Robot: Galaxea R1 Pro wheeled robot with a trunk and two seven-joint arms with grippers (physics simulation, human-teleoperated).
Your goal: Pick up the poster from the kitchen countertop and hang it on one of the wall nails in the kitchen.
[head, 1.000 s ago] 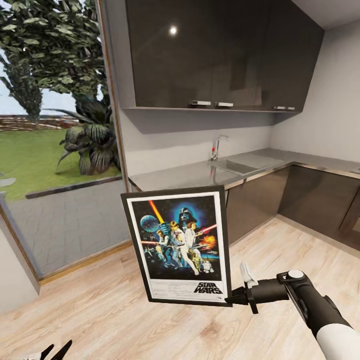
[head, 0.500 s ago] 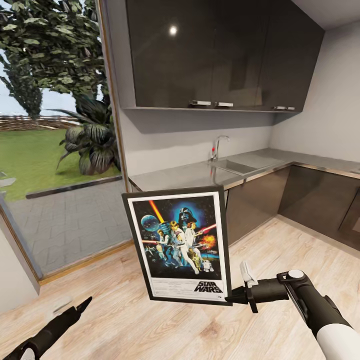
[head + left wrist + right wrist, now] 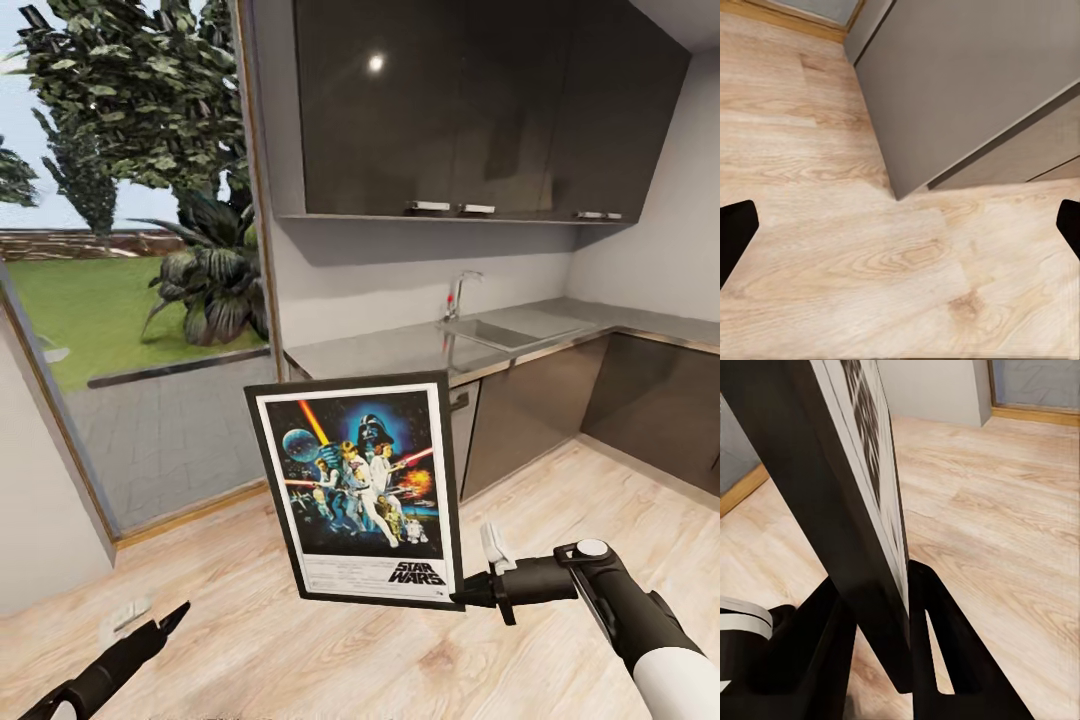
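A: While the head view looks across the kitchen, where is the poster (image 3: 357,494)?

B: It is upright, tilted a little, in the air over the wooden floor (image 3: 560,500), in front of the tabletop (image 3: 420,345) with its sink (image 3: 500,330) and tap (image 3: 458,292). The right hand (image 3: 470,595) grips its lower right corner. The left hand (image 3: 165,620) sits low at that view's left edge, its fingers open and carrying nothing.

A: And the left wrist view?

B: Two dark fingertips (image 3: 736,232) stand at the picture's opposite edges, wide apart, with bare floor and a grey cabinet corner (image 3: 945,97) between them.

A: The right wrist view?

B: The right hand's fingers (image 3: 945,630) are clamped on both faces of the poster's black frame, seen edge-on, with wooden floor beyond.
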